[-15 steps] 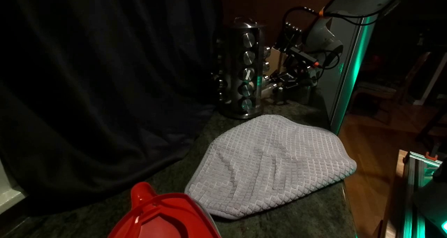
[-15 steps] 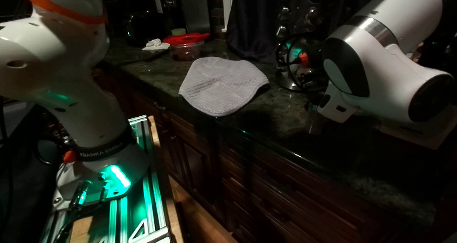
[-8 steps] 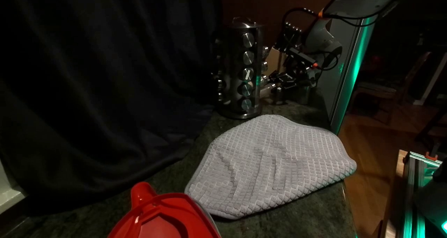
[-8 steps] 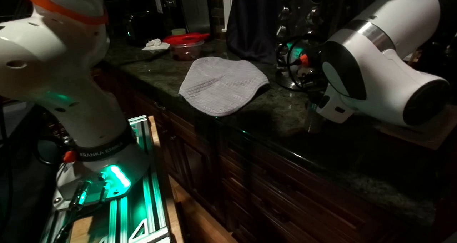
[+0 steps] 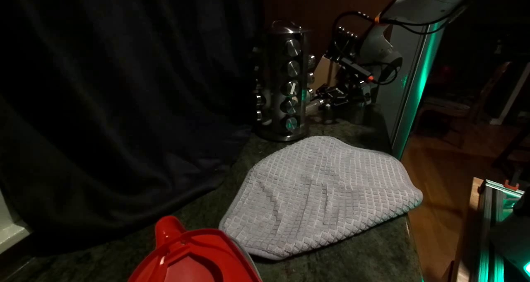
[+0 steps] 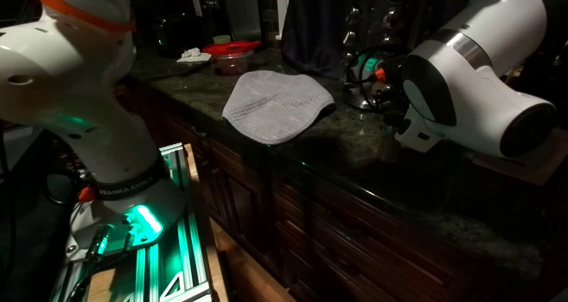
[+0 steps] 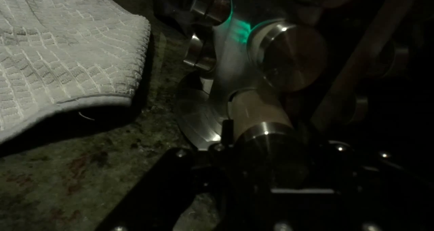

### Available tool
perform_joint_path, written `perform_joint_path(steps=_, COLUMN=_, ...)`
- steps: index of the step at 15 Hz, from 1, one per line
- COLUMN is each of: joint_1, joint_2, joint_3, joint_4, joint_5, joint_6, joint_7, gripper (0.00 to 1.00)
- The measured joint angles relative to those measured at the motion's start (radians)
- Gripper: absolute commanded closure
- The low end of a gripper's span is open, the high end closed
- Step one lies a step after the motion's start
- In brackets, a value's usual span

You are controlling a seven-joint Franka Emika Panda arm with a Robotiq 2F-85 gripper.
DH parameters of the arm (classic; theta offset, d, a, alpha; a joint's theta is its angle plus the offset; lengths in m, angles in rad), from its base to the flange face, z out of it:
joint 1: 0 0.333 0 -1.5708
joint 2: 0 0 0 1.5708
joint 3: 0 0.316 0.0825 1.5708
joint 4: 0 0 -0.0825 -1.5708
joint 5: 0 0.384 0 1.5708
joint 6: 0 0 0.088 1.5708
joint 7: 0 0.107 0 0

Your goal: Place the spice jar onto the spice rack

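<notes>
Arm (image 5: pixel 428 2) and rack (image 5: pixel 276 81) both sit slightly farther left, in an exterior view, than half a second ago. Dark green counter (image 5: pixel 352 257) stretches below, and a black curtain (image 5: pixel 145 108) hangs down onto it. White and thick, the arm reaches over the counter in both exterior views, its wrist end low and close to the rack. Tall and round, the rack stands on the counter with rows of silver caps (image 5: pixel 293 68) around it. A wrinkled cloth (image 5: pixel 323 195) lies spread just beside it — a strip of counter shows between them in the wrist view. Past the cloth is a tub (image 6: pixel 230 63) with a red lid (image 6: pixel 233 48), and just beside that a crumpled tissue (image 6: pixel 193 55).

Dim in the wrist view, the gripper (image 7: pixel 266 137) has its jaws pinching the jar (image 7: pixel 259 110) at the capped end; one finger (image 7: pixel 228 131) shows against it, the other is lost in the dark. The jar lies sideways, cap (image 7: pixel 266 128) toward the gripper, far end at a low opening of the rack — how far inside, I cannot tell. Another jar's cap (image 7: pixel 295 56) gleams just above.
</notes>
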Motion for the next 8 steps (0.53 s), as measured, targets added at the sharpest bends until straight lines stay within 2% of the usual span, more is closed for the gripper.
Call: perform_joint_path(steps=8, joint_1=0.004, joint_2=0.034, joint_3=0.012, joint_4=0.076, joint_5=-0.063, joint_6=-0.021, joint_7=-0.039, gripper=0.76)
